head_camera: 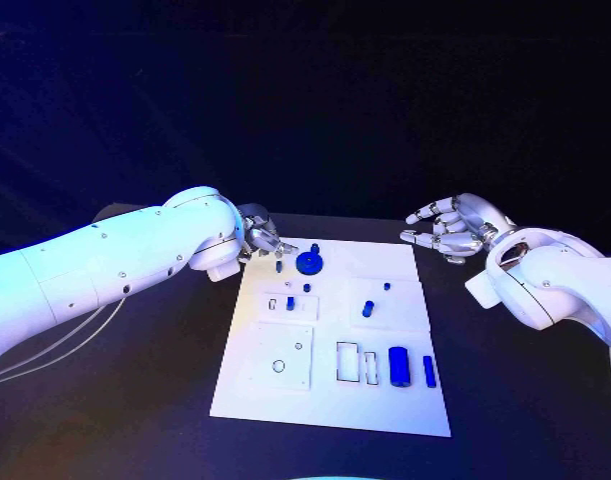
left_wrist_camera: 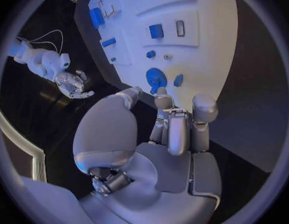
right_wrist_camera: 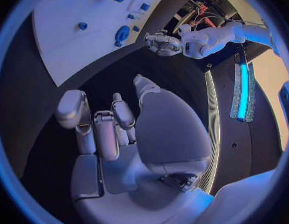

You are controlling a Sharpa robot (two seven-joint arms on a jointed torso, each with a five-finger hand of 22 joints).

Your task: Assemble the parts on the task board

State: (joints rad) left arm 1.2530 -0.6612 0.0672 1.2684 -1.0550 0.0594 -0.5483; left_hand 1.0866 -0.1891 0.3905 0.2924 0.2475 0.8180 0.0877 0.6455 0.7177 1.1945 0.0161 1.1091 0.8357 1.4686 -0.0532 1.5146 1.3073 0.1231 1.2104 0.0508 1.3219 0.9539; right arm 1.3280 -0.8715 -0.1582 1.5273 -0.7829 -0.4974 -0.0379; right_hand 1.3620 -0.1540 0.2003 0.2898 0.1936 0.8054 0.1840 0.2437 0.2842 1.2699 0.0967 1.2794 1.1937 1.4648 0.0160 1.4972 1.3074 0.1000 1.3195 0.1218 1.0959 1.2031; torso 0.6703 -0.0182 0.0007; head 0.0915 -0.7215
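The black table [head_camera: 132, 400] lies under me, dark all around, and the white task board [head_camera: 392, 400] sits in its middle, running away from me as a long plate with raised panels and cut-out slots.

My left hand [head_camera: 258, 240] hangs at the board's far left corner, about eleven o'clock from the board's centre. Its fingers [left_wrist_camera: 177, 134] are curled in together and I see nothing between them; the fingertips hang over the board, just inside its edge. Right beside them, toward three o'clock, lies the round blue part [head_camera: 310, 264], with a small blue peg [head_camera: 279, 267] beside it, nearer me than my fingertips. In the left wrist view the same round blue part [left_wrist_camera: 156, 78] sits just beyond my fingertips, not touched.

My right hand [head_camera: 452, 227] hovers off the board's far right corner, at about one o'clock, over bare table. Its fingers are loosely bent and apart, holding nothing.

Nearer me, a blue cylinder [head_camera: 399, 366] and a slim blue bar [head_camera: 429, 370] lie at the board's five o'clock, well apart from both hands. Small blue pieces [head_camera: 369, 307] stand in the middle panels.
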